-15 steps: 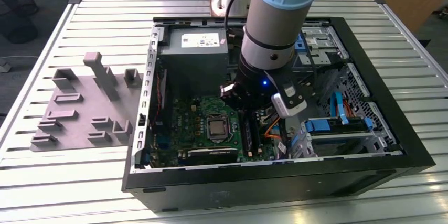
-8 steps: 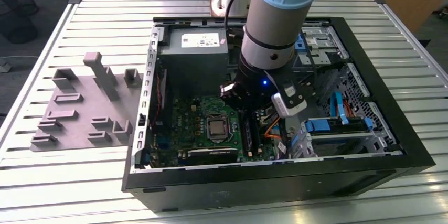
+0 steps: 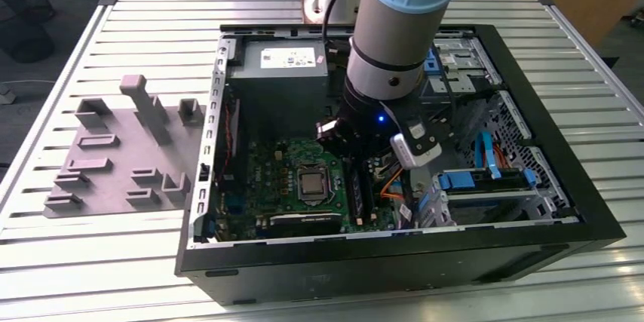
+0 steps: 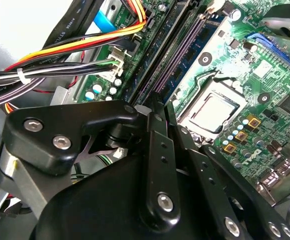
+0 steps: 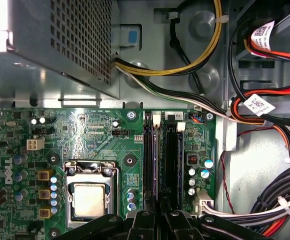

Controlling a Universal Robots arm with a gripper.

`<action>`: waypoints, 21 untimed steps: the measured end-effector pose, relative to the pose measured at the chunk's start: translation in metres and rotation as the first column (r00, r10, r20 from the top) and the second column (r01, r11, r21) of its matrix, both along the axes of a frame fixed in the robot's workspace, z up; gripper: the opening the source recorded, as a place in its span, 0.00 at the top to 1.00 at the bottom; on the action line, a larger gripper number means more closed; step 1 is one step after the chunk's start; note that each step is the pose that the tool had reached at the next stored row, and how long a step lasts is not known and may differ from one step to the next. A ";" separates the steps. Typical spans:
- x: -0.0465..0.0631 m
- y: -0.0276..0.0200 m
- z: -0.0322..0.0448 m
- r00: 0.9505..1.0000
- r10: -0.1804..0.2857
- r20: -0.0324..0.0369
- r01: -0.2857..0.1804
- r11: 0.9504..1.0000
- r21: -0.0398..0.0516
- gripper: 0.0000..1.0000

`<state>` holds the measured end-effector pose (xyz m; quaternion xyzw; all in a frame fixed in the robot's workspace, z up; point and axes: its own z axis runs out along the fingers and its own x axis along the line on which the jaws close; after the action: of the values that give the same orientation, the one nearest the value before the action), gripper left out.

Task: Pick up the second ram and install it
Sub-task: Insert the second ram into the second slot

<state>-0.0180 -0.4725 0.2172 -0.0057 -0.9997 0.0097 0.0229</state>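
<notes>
My gripper [image 3: 349, 148] is down inside the open computer case, over the memory slots beside the processor socket [image 3: 313, 183]. In both wrist views its black fingers [image 4: 157, 107] are drawn together on a thin dark stick, the second ram [image 5: 156, 160], which stands on edge along a long black slot. The stick [image 4: 182, 52] runs away from the fingertips [image 5: 147, 216] towards a white slot latch [image 5: 157, 119]. A parallel black slot [image 5: 173, 160] lies right beside it. How deep the ram sits in its slot I cannot tell.
The grey plastic fixture [image 3: 121, 148] lies on the slatted table at the exterior view's left of the case. Inside the case, the power supply [image 3: 277, 62], bundled cables [image 5: 264, 115] and a drive cage [image 3: 483, 182] crowd the slots. The green motherboard [image 5: 100, 135] surrounds them.
</notes>
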 end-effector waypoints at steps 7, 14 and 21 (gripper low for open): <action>0.000 0.0000 -0.0017 1.000 0.000 0.000 0.000 1.000 0.000 0.86; 0.000 0.0000 -0.0035 1.000 0.000 -0.001 0.000 1.000 0.000 0.86; 0.000 -0.0003 -0.0043 1.000 0.000 -0.003 0.000 1.000 0.000 0.86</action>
<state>-0.0180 -0.4728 0.2129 -0.0058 -0.9996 0.0097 0.0245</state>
